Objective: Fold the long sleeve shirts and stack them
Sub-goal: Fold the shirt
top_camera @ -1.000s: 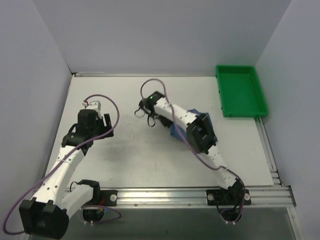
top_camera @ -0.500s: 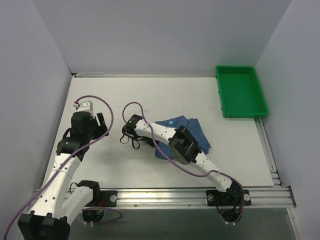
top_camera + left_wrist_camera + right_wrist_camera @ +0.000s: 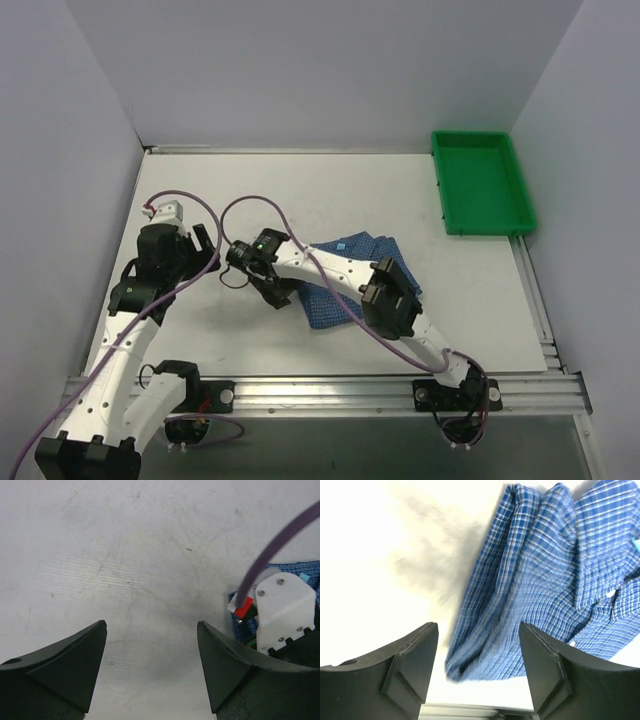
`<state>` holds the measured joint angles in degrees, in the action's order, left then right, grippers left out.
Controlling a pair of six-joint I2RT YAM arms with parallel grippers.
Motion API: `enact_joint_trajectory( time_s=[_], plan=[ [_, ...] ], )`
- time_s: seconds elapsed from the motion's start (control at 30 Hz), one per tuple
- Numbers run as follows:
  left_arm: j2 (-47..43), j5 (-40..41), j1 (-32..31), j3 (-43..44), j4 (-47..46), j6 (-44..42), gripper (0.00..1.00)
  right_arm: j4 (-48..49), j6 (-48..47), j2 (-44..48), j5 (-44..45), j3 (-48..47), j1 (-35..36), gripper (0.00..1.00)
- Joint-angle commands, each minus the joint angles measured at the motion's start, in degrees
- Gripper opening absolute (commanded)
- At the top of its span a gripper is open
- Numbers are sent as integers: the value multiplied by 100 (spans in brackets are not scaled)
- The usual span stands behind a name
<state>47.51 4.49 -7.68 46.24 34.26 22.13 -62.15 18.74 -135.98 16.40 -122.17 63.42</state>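
My overhead camera sat high behind the rig and looked down and forward over the whole counter (image 3: pixel 330 190). The left wrist camera hung close over bare counter, facing down past the left end effector (image 3: pixel 152 625). At its right edge it caught the right arm's wrist (image 3: pixel 282 607) and a sliver of the shirt (image 3: pixel 311 569). The right wrist camera looked down past the right end effector (image 3: pixel 478 626) at that same shirt, probably from closer still, though its picture was smeared.

The right fingers (image 3: pixel 410 665) swing toward 7 o'clock and part, releasing the shirt (image 3: pixel 322 308), which now lies spread wider.
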Motion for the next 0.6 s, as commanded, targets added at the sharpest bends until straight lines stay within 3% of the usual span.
enact_joint_trajectory(
  time_s=[0.0, 0.13, 0.3, 0.4, 0.57],
  plan=[
    [-233, -440, 48, 526, 220, 414, 82, 475, -46, 1264, -480, 289, -75, 66],
    [-251, -1018, 39, 553, 371, 792, 83, 1036, 77, 2276, -541, 1149, -312, 65],
    [12, -1889, -66, 71, -24, 1398, 85, 1845, 191, 3937, -1130, 3082, -996, 62],
    [337, -1943, -496, -158, -542, 1811, 86, 2452, 340, 4796, -1341, 4170, -1296, 59],
    [1461, -1381, -1708, -290, -1621, 2364, 84, 3778, 674, 5626, -2060, 5474, -1657, 52]
  ],
)
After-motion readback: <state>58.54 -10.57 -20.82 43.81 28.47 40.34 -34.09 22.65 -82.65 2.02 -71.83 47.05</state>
